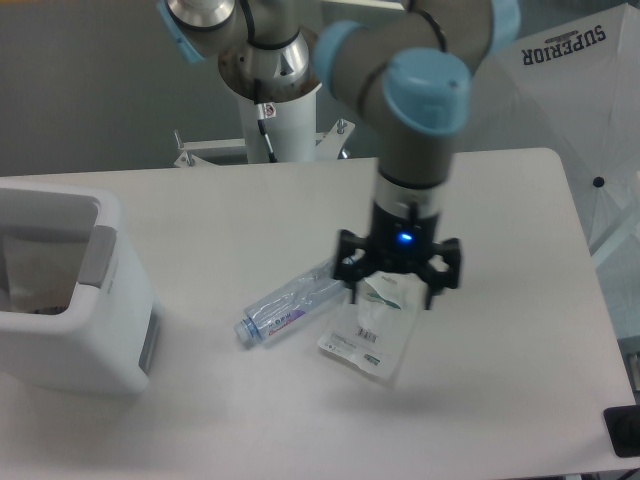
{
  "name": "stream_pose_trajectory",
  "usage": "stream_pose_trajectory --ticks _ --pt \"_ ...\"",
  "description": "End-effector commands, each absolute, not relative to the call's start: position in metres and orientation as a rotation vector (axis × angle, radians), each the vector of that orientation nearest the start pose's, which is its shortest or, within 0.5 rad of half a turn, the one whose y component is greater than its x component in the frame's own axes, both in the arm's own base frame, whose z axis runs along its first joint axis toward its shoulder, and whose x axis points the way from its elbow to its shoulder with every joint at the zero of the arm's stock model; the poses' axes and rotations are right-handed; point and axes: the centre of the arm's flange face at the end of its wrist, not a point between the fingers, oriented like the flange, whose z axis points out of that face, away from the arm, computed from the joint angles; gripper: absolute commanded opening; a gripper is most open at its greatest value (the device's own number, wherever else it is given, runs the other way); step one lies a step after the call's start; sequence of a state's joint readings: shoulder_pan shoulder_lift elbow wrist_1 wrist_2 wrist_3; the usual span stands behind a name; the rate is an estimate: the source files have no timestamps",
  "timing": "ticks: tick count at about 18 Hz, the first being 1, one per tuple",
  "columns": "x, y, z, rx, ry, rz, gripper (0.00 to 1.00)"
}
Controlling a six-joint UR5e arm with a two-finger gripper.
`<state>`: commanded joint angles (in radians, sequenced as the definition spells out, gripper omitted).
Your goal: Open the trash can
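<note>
White table (pixel 500 400): a matte pale top fills the frame from the near edge to the far rounded corner at the right.
Black object (pixel 622 432): a small dark item sits at the near right edge, cut off by the frame; what it is cannot be told.
Packet (pixel 368 335): a white pouch with print on it lies flat near the middle, its far end under the gripper.
Bottle (pixel 290 306): a clear plastic bottle lies on its side just left of the packet, neck pointing near-left, its far end touching or overlapping the packet's corner.
Trash can (pixel 90 320): the large white boxy bin stands at the left edge of the table, well apart from the bottle; its top stands open and the inside shows, with a grey strip on its right rim and a grey recess low on its right side.
Gripper (pixel 397 290): the black two-finger tool with a blue light hangs over the far end of the packet, fingers spread apart with nothing between them.
Arm (pixel 420 110): grey links with light-blue caps rise from the gripper toward the far middle.
Base post (pixel 280 125): a white column stands beyond the far table edge.
Umbrella (pixel 560 100): white fabric printed "SUPERIOR" fills the far right.
</note>
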<state>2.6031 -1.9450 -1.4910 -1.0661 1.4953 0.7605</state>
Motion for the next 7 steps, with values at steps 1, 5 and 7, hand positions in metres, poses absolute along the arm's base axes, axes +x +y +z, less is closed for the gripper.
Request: stream_pose_trajectory --ticks 1,5,7 --pt "-0.489 0.452 0.36 -2.96 -0.326 0.193 1.0" --pt "-0.511 0.455 0.328 -3.039 0.006 0.257 1.0" --pt "-0.514 0.456 0.321 -3.031 0.033 0.286 1.0"
